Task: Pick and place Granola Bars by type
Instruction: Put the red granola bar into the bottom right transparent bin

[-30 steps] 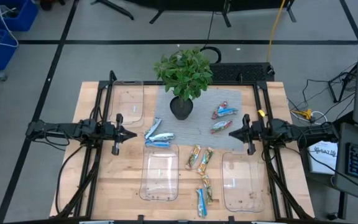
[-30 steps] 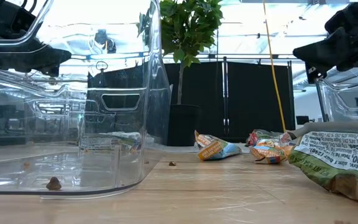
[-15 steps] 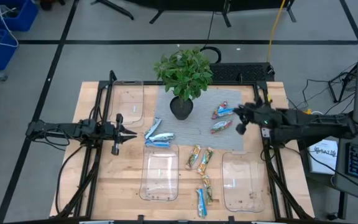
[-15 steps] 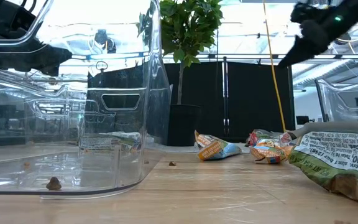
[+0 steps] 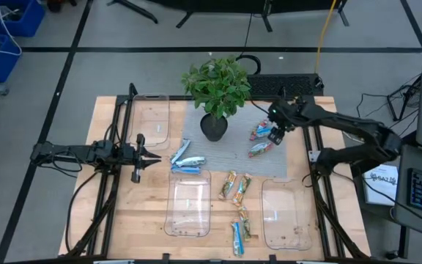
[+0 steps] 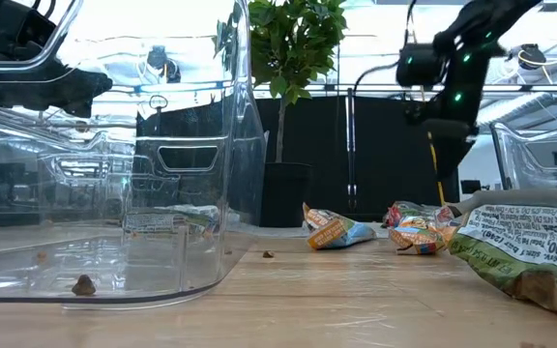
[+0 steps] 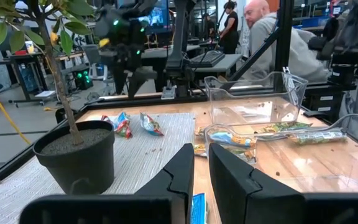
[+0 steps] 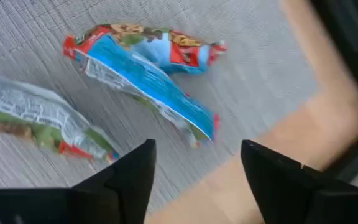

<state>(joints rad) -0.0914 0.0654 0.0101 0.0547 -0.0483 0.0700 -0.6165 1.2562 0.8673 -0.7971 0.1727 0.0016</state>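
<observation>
Left gripper (image 5: 149, 157): hung over the table's left side, its dark fingers (image 7: 185, 168) nearly closed with only a thin gap, holding nothing.
Far-left tray: a clear rounded plastic tray (image 5: 151, 122) lay at the back left of the wooden table (image 5: 108, 220), beside the left arm.
Blue-white bars: three blue-white foil-wrapped granola bars (image 5: 184, 159) lay just past the left fingertips, at the edge of the grey woven mat (image 5: 233, 150).
Plant: a leafy green plant in a black pot (image 5: 215, 126) stood on the mat, between the blue-white bars and the red-blue ones.
Middle tray: a second clear tray (image 5: 188, 207) sat at the front, near the blue-white bars.
Mixed bars: green-yellow-orange wrapped bars (image 5: 236, 186) lay between the front trays; more bars (image 5: 240, 228) lay nearer the front edge.
Red-blue bars: three red-blue wrapped bars (image 5: 263, 139) lay on the mat's right part.
Right gripper (image 5: 275, 134): hovered right above the red-blue bars, fingers (image 8: 132, 177) spread wide, empty.
Right tray: a third clear tray (image 5: 286, 214) sat at front right.
</observation>
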